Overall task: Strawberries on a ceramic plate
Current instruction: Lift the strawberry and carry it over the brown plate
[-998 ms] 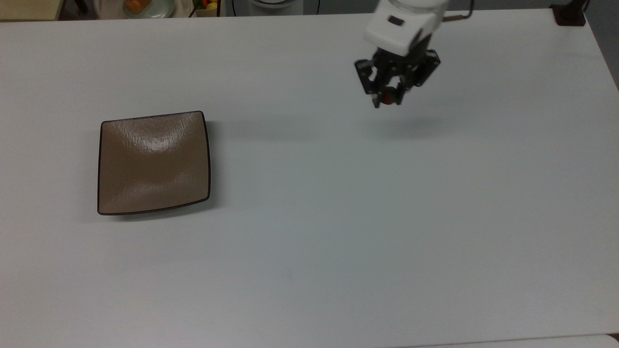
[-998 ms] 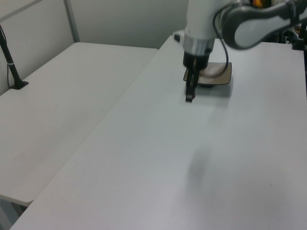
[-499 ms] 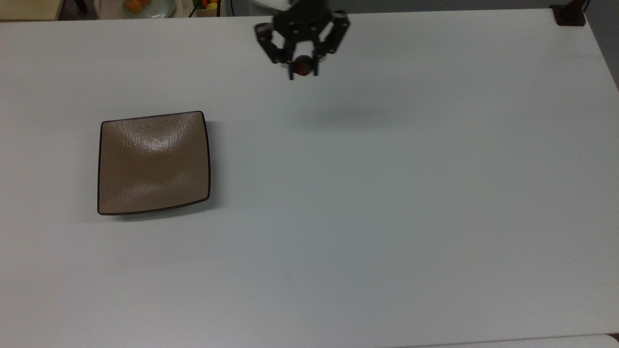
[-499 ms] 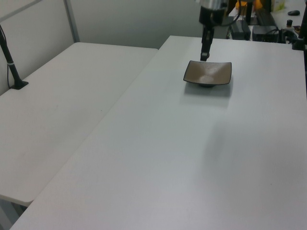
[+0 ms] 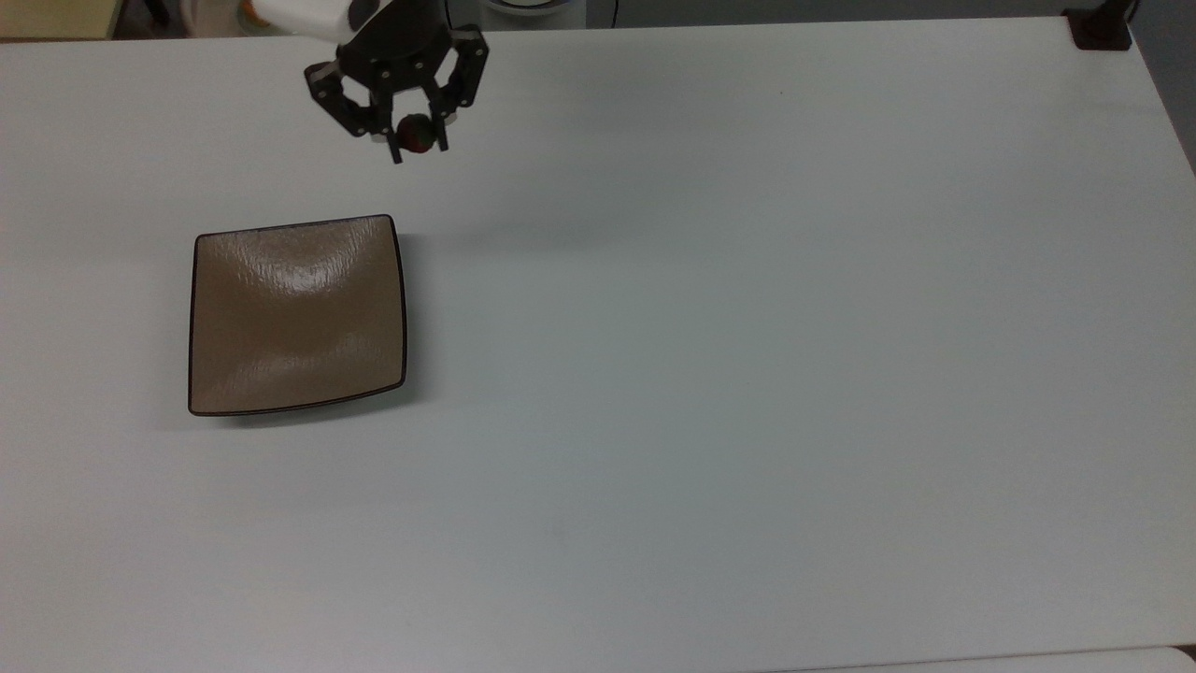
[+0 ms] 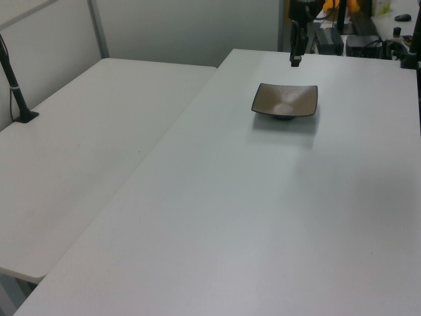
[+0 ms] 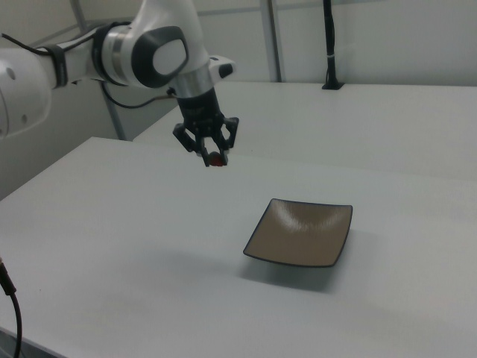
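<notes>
My gripper (image 5: 414, 140) (image 7: 215, 159) hangs high above the white table, shut on a small red strawberry (image 5: 417, 133) (image 7: 217, 158) held between its black fingertips. In the top view the gripper is above and slightly right of the square tan-brown ceramic plate (image 5: 296, 313) (image 6: 285, 101) (image 7: 302, 231), which lies bare on the table. In the left view the gripper (image 6: 295, 60) shows past the plate's far edge, well above the table. In the right view it hangs up and to the left of the plate.
The white table (image 5: 747, 374) stretches wide around the plate. A second white table (image 6: 85, 145) stands alongside. A black post base (image 5: 1101, 28) sits at the top view's upper right corner. Clutter, including a round plate with orange food (image 5: 252, 11), lies beyond the far edge.
The gripper has carried the strawberry leftward in the top view, from the right half of the table to just beyond the plate's upper right corner. The plate has not moved.
</notes>
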